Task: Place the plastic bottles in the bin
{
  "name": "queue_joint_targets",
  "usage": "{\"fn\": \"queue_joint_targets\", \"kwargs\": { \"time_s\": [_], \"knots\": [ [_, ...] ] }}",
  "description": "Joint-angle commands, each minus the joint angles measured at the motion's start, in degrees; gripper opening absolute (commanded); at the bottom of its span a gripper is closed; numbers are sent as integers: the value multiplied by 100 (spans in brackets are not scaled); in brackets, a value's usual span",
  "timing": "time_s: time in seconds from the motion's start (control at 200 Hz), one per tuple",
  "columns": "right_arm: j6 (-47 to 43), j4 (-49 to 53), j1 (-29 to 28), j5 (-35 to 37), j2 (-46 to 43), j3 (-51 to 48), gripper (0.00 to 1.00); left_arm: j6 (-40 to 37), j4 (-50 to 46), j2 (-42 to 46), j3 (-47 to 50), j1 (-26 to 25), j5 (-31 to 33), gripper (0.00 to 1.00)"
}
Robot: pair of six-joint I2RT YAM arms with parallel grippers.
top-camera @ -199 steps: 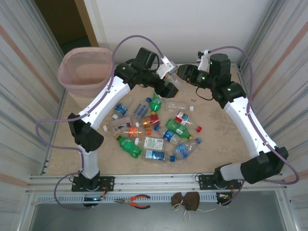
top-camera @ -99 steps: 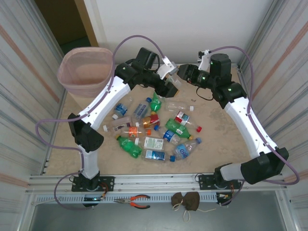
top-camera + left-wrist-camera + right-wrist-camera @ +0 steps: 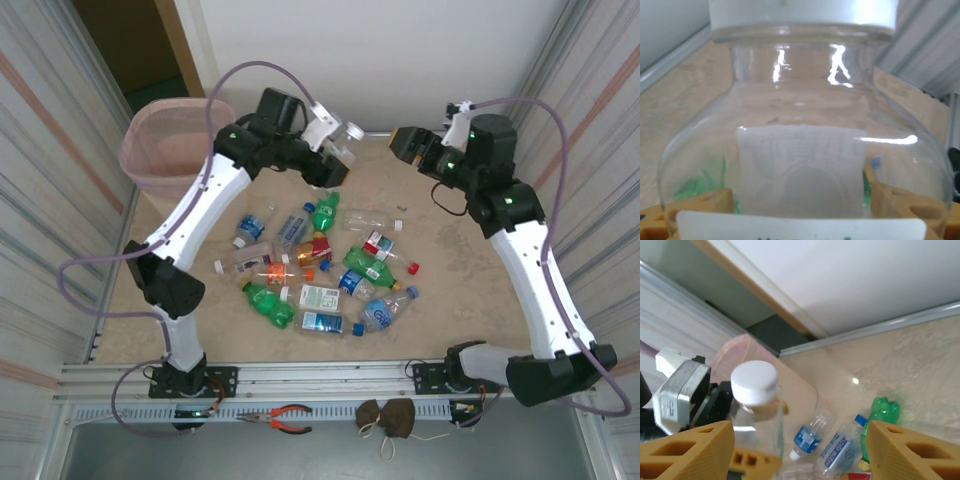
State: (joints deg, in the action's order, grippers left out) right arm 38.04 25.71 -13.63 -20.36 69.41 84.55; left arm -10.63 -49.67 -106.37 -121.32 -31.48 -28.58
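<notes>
Left claw point(image 3: 333, 165) is clamping the clear white-capped bottle point(image 3: 346, 142). Right claw point(image 3: 401, 141) is gaping empty beside it. Bin point(image 3: 150, 178) is sitting well left of the left claw. Smooth bottle is risking a slip mid-carry, missing the rim.

A big clear bottle point(image 3: 800, 110) sits very close and stands upright. It has a white cap point(image 3: 800, 11) on top. Two yellow fingers point(image 3: 695, 206) show at the bottom, one on each side of the bottle, and they hold it between them. You can look through the bottle and see the back of a white label point(image 3: 800, 170). Some blurry green shows low on the left. Behind the bottle is the sandy-colored counter point(image 3: 680, 90). A gray ridged wall point(image 3: 932, 45) is at the top right.
</notes>
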Motion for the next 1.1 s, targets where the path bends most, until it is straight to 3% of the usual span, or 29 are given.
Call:
{"fn": "queue_joint_targets", "kwargs": {
  "time_s": [0.0,0.341,0.576,0.837,1.097],
  "knots": [
    [-166,156,181,76,-202,86,69,96,-55,486,-4,327,164,58],
    [-201,267,540,-12,-362,-104,70,600,-61,955,-173,1818,263,57],
    [-218,303,577,-31,-317,-130,70,773,-541,652,-696,2777,557,56],
    [-253,349,605,-20,-312,-167,70,416,-1060,123,-774,3146,1214,56],
    [-237,346,606,-29,-318,-232,70,365,-1481,-472,-723,3321,1204,56]
  ]
}}
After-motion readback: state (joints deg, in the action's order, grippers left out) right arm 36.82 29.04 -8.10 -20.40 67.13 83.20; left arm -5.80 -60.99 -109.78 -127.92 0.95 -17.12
